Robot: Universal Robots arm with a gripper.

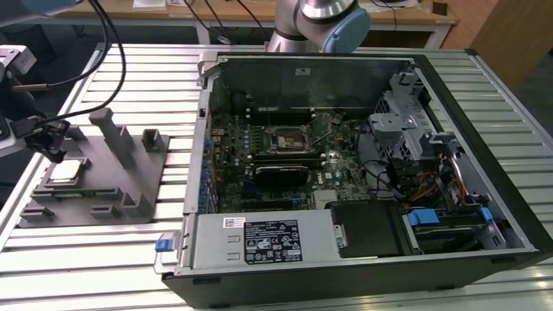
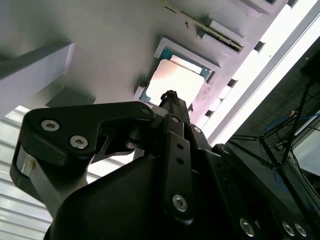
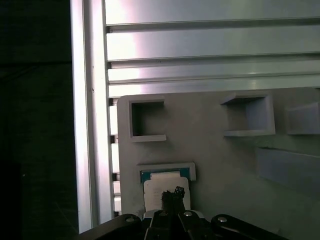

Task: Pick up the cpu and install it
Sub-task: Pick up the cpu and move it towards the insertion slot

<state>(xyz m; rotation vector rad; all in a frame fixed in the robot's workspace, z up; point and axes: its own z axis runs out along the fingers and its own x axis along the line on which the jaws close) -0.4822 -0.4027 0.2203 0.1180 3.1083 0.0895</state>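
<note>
The cpu (image 1: pixel 67 170) is a small silvery-white square lying flat in a recess of the grey holder block (image 1: pixel 129 184), at the exterior view's left. In both wrist views it appears as a bright square (image 2: pixel 176 82) (image 3: pixel 160 187) just past the fingertips. My gripper (image 1: pixel 54 150) hangs just above the cpu, a little toward its far-left corner. Its black fingers meet in a narrow tip (image 2: pixel 171 96) (image 3: pixel 172 194) with nothing between them. The motherboard socket (image 1: pixel 285 138) sits inside the open computer case (image 1: pixel 207 116), well to the right of the gripper.
Upright posts (image 1: pixel 111 133) rise from the holder block right beside the gripper. Black cables (image 1: pixel 103 39) hang over the slatted aluminium table (image 1: pixel 103 259). The case holds a power supply (image 1: pixel 259 240), a drive cage (image 1: pixel 406 123) and wiring.
</note>
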